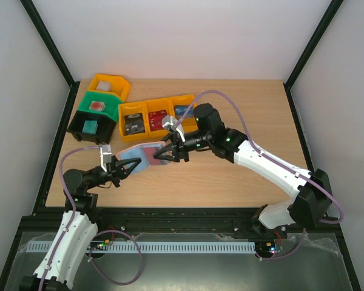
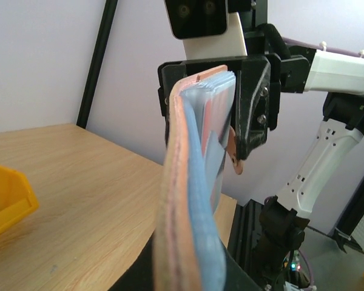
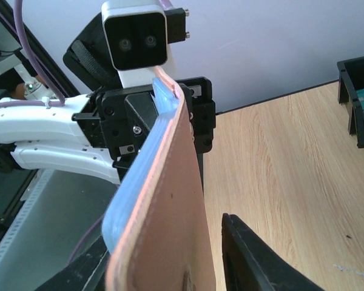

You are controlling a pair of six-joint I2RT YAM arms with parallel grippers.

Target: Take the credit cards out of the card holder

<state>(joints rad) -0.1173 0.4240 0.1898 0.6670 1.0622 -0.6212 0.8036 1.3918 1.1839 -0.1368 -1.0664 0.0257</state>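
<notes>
1. The left pincer point(image 1: 128, 168) is closed tight on one end of the card holder point(image 1: 143, 154). The right wrist view shows its jaws pressing on the tan and light blue edge.
2. The right pincer point(image 1: 170, 151) sits around the opposite end, but its jaws stand partly apart. In its own view a gap shows between the tan outside and one finger, so I judge that it does not clamp the holder.
3. The card holder hangs between the two pincers, above the middle of the bench point(image 1: 230, 176) and not touching the wood.
4. In the left wrist view, layered pinkish edges show against the blue lining. They seem to be the cards point(image 2: 209, 121), sitting in their pockets. No card is seen free in either pincer.
5. Farther back, near the holder, stands a row of orange bins point(image 1: 158, 115). A green bin point(image 1: 97, 109) and a yellow bin point(image 1: 109, 85) stand at the far left. Small things lie in them, but I cannot tell if any is a card.
6. My judgement is that the task is near its beginning. The holder is lifted and secured at one end, and pulling out the cards is all left to do.
</notes>
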